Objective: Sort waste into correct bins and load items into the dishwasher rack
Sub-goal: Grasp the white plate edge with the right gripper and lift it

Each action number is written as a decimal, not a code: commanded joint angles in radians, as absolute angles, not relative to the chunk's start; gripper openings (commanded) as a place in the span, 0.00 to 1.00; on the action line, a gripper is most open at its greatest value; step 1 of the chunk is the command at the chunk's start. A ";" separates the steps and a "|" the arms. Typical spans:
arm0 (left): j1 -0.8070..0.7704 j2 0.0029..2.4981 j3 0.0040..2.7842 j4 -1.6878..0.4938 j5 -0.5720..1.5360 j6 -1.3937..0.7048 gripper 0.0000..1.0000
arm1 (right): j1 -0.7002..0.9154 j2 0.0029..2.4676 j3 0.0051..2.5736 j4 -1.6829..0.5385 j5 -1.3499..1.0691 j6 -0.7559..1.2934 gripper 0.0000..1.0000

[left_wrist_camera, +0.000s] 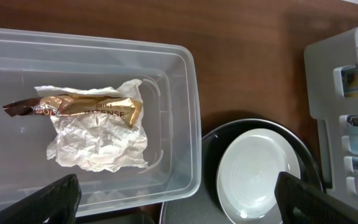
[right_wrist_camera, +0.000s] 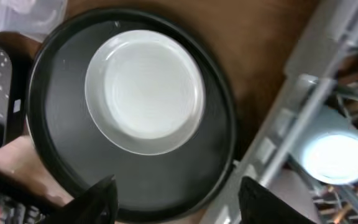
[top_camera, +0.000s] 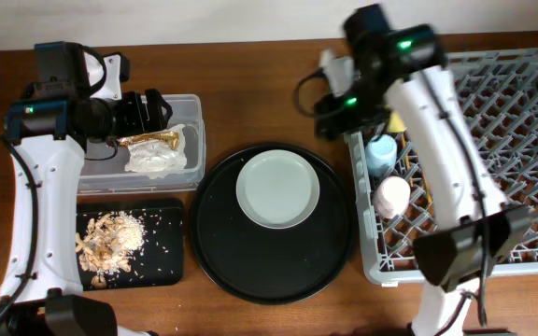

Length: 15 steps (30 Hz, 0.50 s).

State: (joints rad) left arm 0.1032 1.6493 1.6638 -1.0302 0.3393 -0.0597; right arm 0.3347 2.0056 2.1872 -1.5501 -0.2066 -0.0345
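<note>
Trouble, seen from overhead, centres on the pale plate (top_camera: 278, 189). It is the one item not yet loaded, and it lies flat toward the back of the round black tray (top_camera: 215, 245), between the clear tub (top_camera: 192, 110) and the dishwasher rack (top_camera: 521, 103). The napkin (top_camera: 157, 159) and wrapper (top_camera: 152, 140) are in the tub, and the food scraps (top_camera: 115, 238) are in the shallow black tray (top_camera: 162, 266). The blue cup (top_camera: 381, 154) and pink cup (top_camera: 390, 196) stand just inside the rack's left wall. Your right gripper (top_camera: 336, 117) hovers by that wall, and I'd expect a plate carried in there to clip the cups.

From the left wrist, your left gripper is spread wide and empty above the tub's edge. If you drop carelessly, a finger could catch the rim and drag the tub.

From the right wrist, the jaws stand apart with nothing between them, above the round tray's rim. The plate's rim sits low against the tray, so a finger will likely skid off, or shove plate and tray together. I can make out the chopsticks beside the cups.
</note>
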 commanded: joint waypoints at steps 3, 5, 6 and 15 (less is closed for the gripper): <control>0.103 1.649 1.664 -1.030 0.339 -0.052 0.99 | 0.537 2.004 1.982 -1.397 -0.037 0.201 0.63; 0.103 1.649 1.664 -1.030 0.340 -0.051 0.99 | 0.522 2.004 1.814 -1.267 -0.032 0.201 0.63; 0.103 1.649 1.664 -1.030 0.339 -0.052 0.99 | 0.513 2.004 1.754 -1.226 -0.033 0.205 0.63; 0.103 1.649 1.664 -1.030 0.339 -0.052 0.99 | 0.456 2.005 1.353 -0.801 -0.028 0.219 0.56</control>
